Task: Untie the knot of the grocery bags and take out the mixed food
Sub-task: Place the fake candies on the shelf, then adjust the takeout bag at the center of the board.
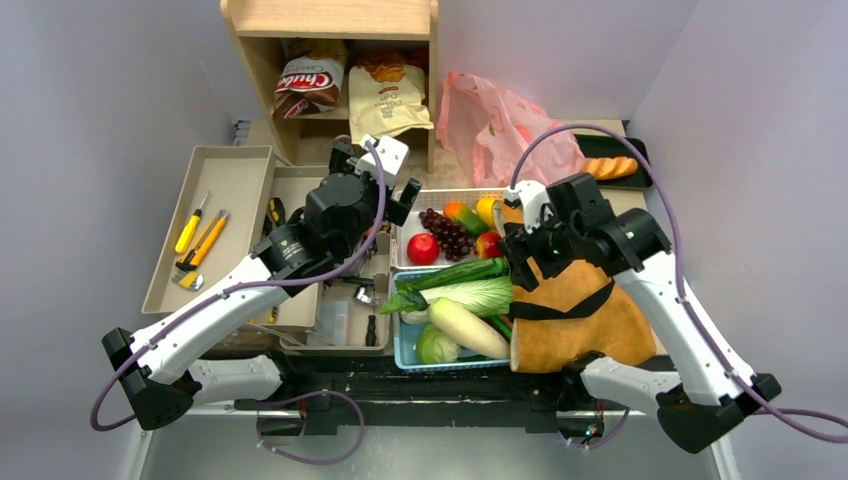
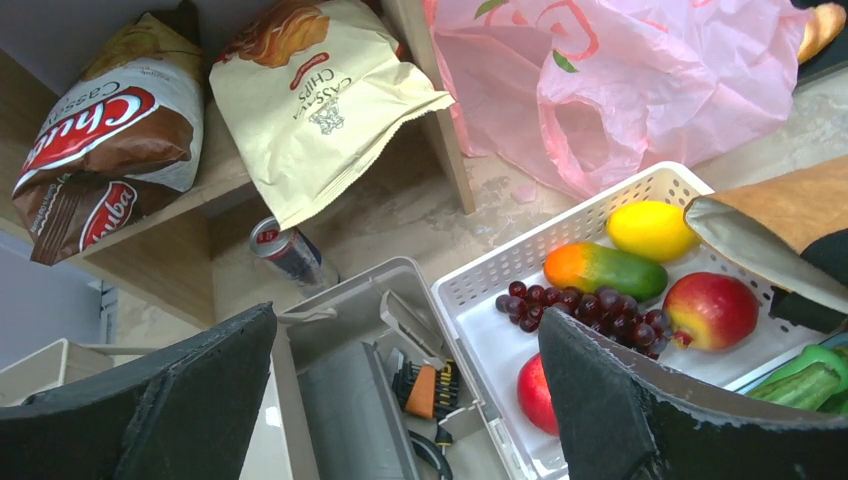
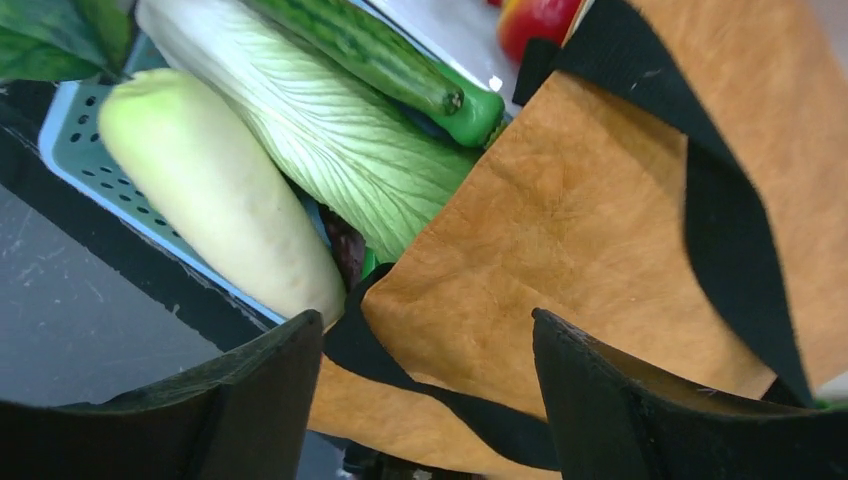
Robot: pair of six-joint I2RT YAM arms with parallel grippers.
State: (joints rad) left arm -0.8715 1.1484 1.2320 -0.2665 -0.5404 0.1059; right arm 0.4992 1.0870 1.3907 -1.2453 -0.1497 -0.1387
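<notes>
The pink grocery bag (image 1: pixel 495 125) (image 2: pixel 640 80) lies crumpled at the back; I cannot make out the knot. The brown paper bag (image 1: pixel 580 300) (image 3: pixel 600 200) lies flat at the front right, black straps (image 3: pixel 720 220) across it. My right gripper (image 1: pixel 515 245) (image 3: pixel 428 330) hangs open just over its left edge, one strap under the gap. My left gripper (image 1: pixel 378 180) (image 2: pixel 408 330) stands wide open and empty over the white basket's (image 2: pixel 470 290) left rim. That basket holds grapes (image 2: pixel 590 305) and apples (image 2: pixel 710 310). Cucumber (image 3: pixel 380 55), napa cabbage (image 3: pixel 330 140) and daikon (image 3: pixel 210 190) fill the blue basket (image 3: pixel 70 150).
A wooden shelf (image 1: pixel 330 20) at the back holds a Chubs bag (image 1: pixel 310 85) and a tan chips bag (image 1: pixel 385 100). A tan tool tray (image 1: pixel 215 225) and a grey toolbox (image 1: pixel 340 310) sit on the left. A can (image 2: pixel 290 250) stands under the shelf. A black tray (image 1: pixel 615 160) stands back right.
</notes>
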